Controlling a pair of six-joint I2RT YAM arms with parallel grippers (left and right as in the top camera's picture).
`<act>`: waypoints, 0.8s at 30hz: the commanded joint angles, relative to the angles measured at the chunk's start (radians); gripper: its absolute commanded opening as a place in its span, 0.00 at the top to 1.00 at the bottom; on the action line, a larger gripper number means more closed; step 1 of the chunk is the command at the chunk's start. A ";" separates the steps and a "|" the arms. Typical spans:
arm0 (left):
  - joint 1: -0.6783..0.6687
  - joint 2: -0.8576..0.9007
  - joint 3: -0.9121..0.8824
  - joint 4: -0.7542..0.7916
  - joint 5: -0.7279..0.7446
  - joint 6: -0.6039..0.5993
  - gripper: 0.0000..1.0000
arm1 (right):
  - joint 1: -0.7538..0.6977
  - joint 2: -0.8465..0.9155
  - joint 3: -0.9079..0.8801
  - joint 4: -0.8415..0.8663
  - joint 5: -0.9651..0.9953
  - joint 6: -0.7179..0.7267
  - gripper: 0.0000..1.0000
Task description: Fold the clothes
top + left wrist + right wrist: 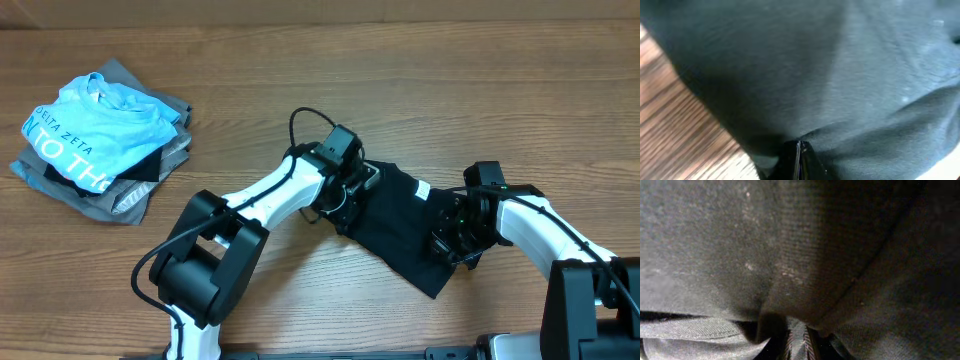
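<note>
Black tee point(400, 225) lies bunched on the counter point(300, 60), long axis slanting far left to near right, left jaws pinching its far-left end, right jaws nipping cloth at the right edge, so the right side's nearer.

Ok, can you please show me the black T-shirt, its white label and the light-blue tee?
black T-shirt point(400, 230), overhead view, middle of the flat fabric between the arms.
white label point(422, 190), overhead view, centre of the label.
light-blue tee point(100, 125), overhead view, chest area.
</note>
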 commanded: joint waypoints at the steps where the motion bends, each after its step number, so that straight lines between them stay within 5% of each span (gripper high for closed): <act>1: 0.041 0.041 -0.031 -0.010 -0.196 -0.040 0.96 | -0.007 0.014 -0.024 -0.002 0.093 -0.003 0.86; 10: 0.198 0.005 0.133 -0.219 -0.177 -0.091 0.91 | -0.007 0.014 -0.024 -0.025 0.092 -0.005 0.82; 19: 0.230 -0.087 0.229 -0.416 0.237 0.101 0.76 | -0.007 -0.062 0.045 -0.060 -0.029 -0.209 0.75; 24: 0.128 -0.084 0.172 -0.417 0.232 0.135 0.60 | -0.006 -0.249 0.134 -0.117 -0.092 -0.251 0.55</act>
